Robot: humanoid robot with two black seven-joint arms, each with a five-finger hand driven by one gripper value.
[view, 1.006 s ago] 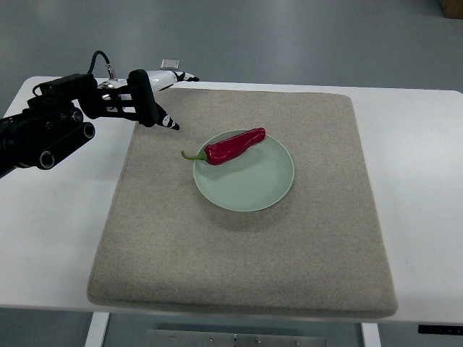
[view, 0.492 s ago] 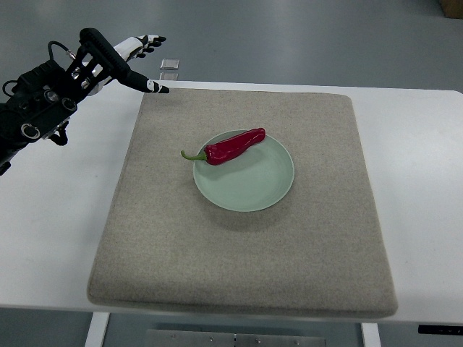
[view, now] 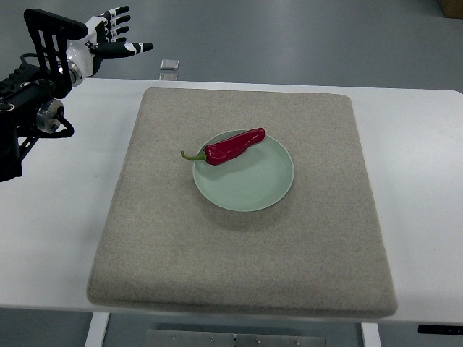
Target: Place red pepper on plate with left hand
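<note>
A red pepper [view: 234, 146] with a green stem lies across the upper left part of a pale green plate [view: 253, 184], its stem poking over the rim. The plate sits in the middle of a beige mat [view: 246, 253]. My left hand [view: 116, 32] is far off at the top left corner, raised beyond the table's far edge, fingers spread and holding nothing. Its black arm comes in from the left edge. The right arm does not show.
The mat covers most of a white table [view: 58, 224]. A small clear square object [view: 169, 64] lies on the floor just beyond the table's far edge.
My left hand has drawn back from the mat's upper left corner, moving up and to the left, beyond the table's far edge. The pepper and plate have not moved.
</note>
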